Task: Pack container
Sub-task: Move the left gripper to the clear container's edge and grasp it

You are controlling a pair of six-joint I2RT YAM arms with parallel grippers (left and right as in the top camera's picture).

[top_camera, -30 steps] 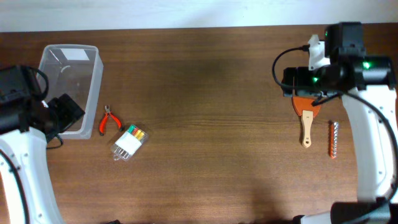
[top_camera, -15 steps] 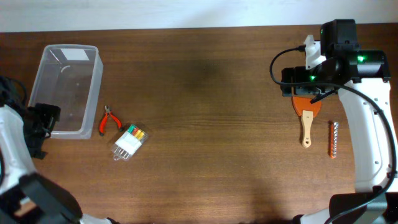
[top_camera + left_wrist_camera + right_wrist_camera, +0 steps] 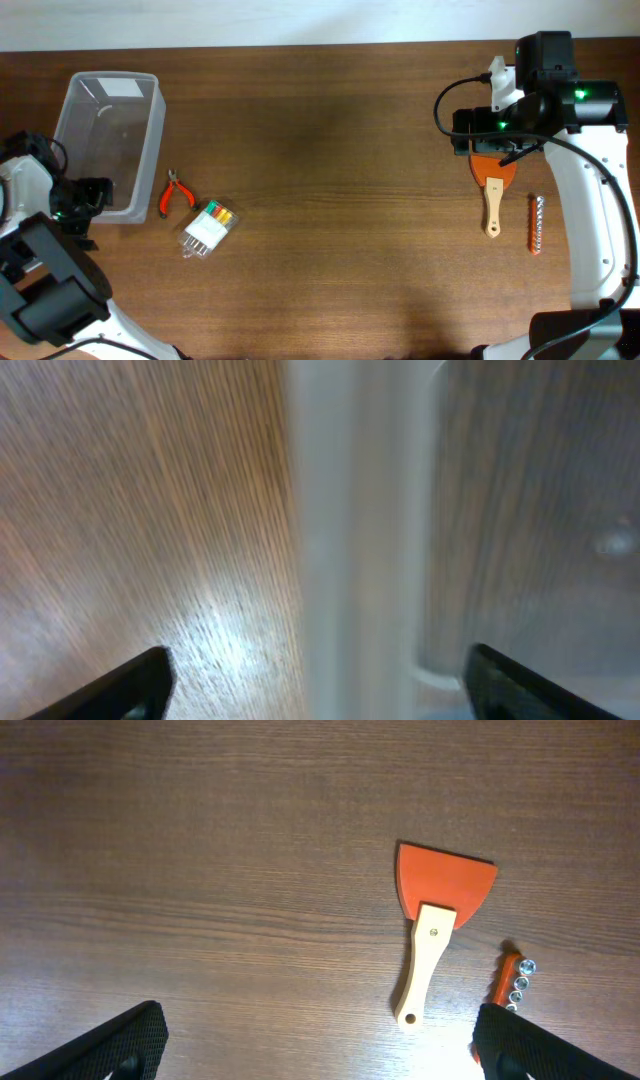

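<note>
The container (image 3: pixel 155 140) is a clear plastic tub at the far left of the table, and it looks empty. My left gripper (image 3: pixel 85 196) is open at its near left corner. In the left wrist view the tub's wall (image 3: pixel 350 540) runs between the two fingertips (image 3: pixel 320 685), one tip on each side. My right gripper (image 3: pixel 482 135) is open and empty above the table at the right. In the right wrist view (image 3: pixel 320 1040) an orange scraper with a wooden handle (image 3: pixel 440 910) lies ahead of its fingers.
Red-handled pliers (image 3: pixel 177 193) and a clear pack of coloured markers (image 3: pixel 207 228) lie just right of the tub. The scraper (image 3: pixel 493 195) and an orange socket strip (image 3: pixel 537 224) lie at the right. The strip also shows in the right wrist view (image 3: pixel 510 982).
My left gripper turned and came down at the tub's near left corner. The right arm shifted slightly, then held still.
</note>
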